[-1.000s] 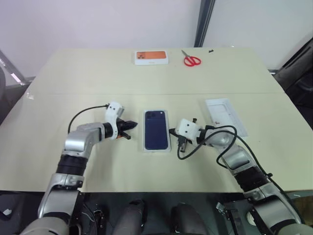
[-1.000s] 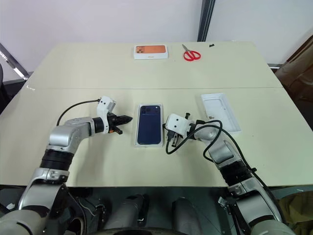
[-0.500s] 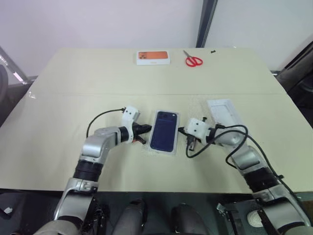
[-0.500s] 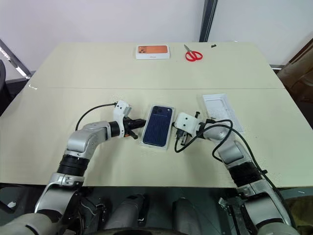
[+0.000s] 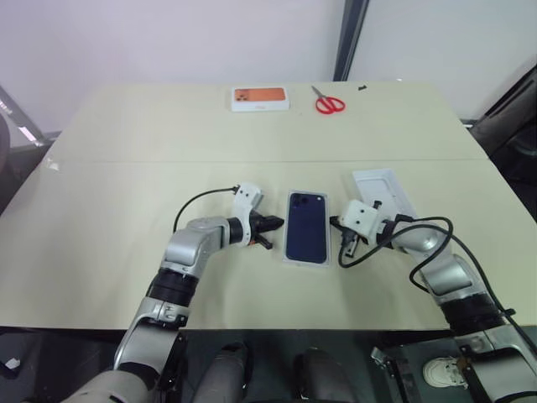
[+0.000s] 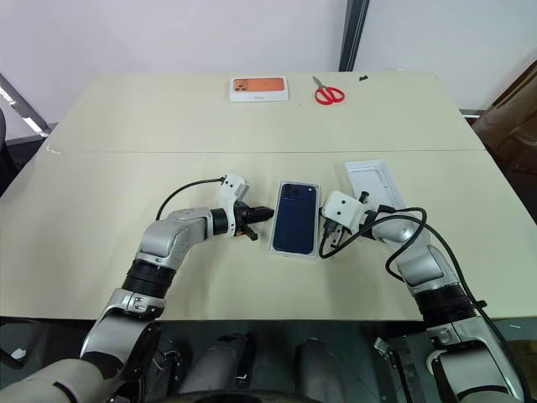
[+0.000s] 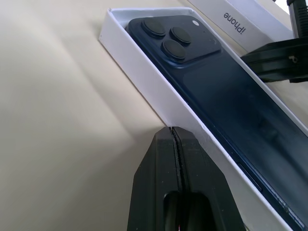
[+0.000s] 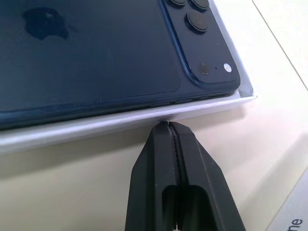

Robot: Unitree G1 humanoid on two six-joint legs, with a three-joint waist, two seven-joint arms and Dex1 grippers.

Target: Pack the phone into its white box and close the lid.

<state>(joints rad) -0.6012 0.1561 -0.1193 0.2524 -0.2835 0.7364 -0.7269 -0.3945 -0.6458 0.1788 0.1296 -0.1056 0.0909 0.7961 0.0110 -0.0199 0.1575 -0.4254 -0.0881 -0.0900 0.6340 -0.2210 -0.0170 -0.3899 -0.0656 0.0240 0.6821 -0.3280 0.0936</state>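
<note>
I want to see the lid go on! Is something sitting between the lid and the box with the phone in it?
Yes: the right gripper stands in that gap, shut, its tips at the right wall of the white box. The lid lies just beyond it on the table. The phone already lies in the box.

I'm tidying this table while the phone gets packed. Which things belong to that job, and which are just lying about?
Job: phone, lying in the white box; lid beside it; left gripper and right gripper, fingers shut, at the box's long sides.

Lying about: orange-topped box, red scissors.
</note>
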